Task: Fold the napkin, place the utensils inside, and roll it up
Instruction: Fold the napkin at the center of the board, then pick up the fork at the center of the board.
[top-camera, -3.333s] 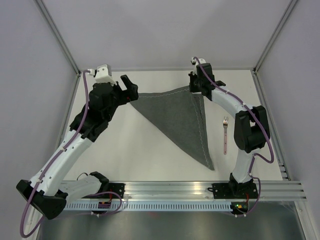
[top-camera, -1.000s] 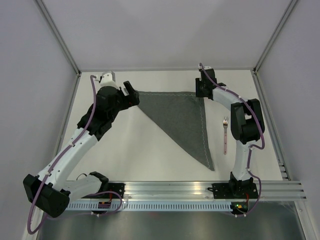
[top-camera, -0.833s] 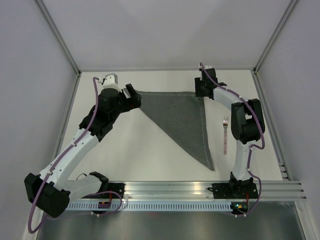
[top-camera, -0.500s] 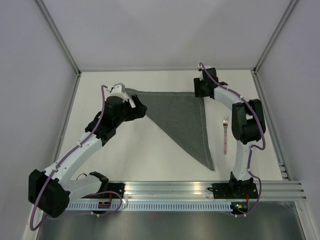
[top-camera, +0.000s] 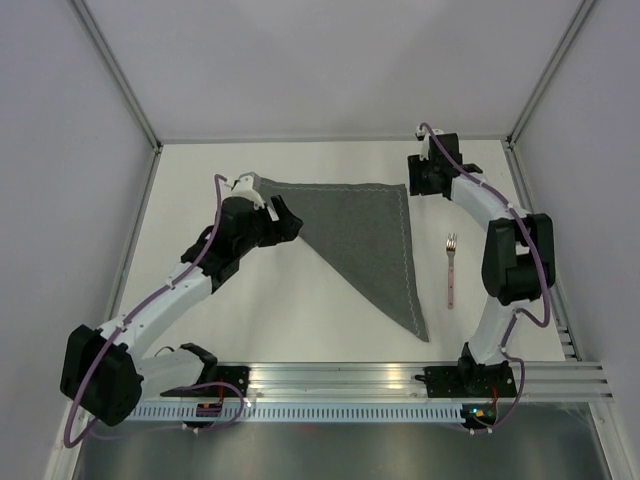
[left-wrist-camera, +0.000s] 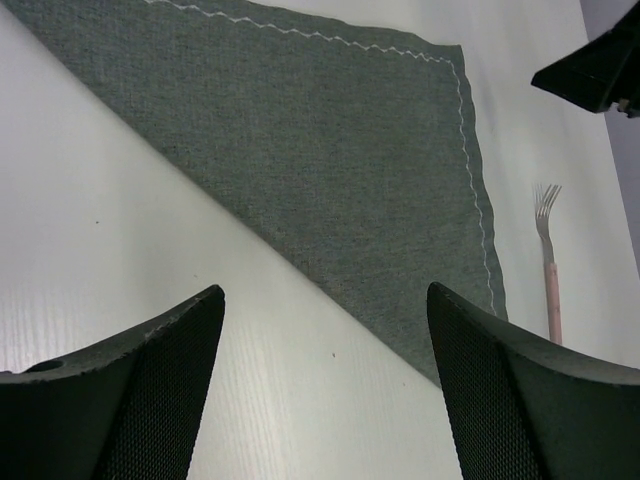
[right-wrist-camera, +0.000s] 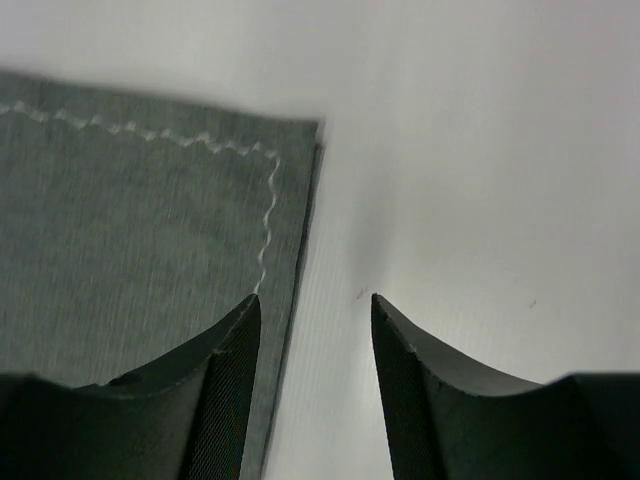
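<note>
Napkin folded into a triangle; fork not yet laid inside.

The napkin (top-camera: 370, 235), dark grey woven cloth hemmed with pale zigzag stitching, is laid flat on the white tabletop (top-camera: 250, 300), its folded edge running far left to near right. The fork (top-camera: 451, 270), slim, with silver tines and pale pink handle, is set just right of it, apart, long axis near to far, tines far. The right jaws are held spread and empty at the far right corner, nearer the fork; the left jaws are spread wide, empty, by the far left corner.
</note>
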